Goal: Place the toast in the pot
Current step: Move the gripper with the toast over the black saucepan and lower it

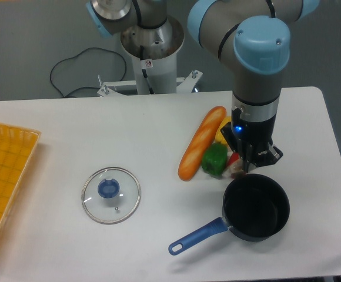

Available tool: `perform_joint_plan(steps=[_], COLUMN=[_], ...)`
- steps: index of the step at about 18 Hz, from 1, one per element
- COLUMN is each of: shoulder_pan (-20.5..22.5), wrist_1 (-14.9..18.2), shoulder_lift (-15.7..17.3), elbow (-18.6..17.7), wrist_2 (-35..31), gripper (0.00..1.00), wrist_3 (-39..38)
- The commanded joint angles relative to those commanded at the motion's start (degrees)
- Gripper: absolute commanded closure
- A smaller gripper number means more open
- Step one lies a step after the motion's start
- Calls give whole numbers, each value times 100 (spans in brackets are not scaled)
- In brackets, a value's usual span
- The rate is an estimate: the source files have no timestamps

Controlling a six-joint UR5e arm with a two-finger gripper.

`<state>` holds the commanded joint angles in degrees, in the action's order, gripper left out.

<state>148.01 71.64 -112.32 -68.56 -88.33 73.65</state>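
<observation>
**Black gripper high at the pot's far rim**

Black fingers of the gripper point(250, 166) point down high above the far rim of the pot point(256, 207), and whether they are apart, together or clamped on something cannot be told, since the wrist hides them. A pale scrap at the fingertips, above the pot's rim, may be the toast point(237, 173), though too little shows to be sure. The pot stands with its blue handle running toward the near left. Just beyond the pot's rim on the left lie a green pepper point(214, 158) and a sliver of red, with a long orange loaf point(201, 143) slanting past them. Well left of the pot lies a glass lid point(110, 195), and farther left a yellow tray point(3, 176).
</observation>
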Motion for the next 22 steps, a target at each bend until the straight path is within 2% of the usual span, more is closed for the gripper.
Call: perform_joint_plan(steps=[5,7,22], shoulder_pan=[0,9,0], wrist_1=[-97,-272,-414], shoulder_lift=[-88,-149,-457], elbow=[97,132,290], wrist_2=[0,-9,0], gripper=[100,100,100], wrist_3=[0,-9,-18])
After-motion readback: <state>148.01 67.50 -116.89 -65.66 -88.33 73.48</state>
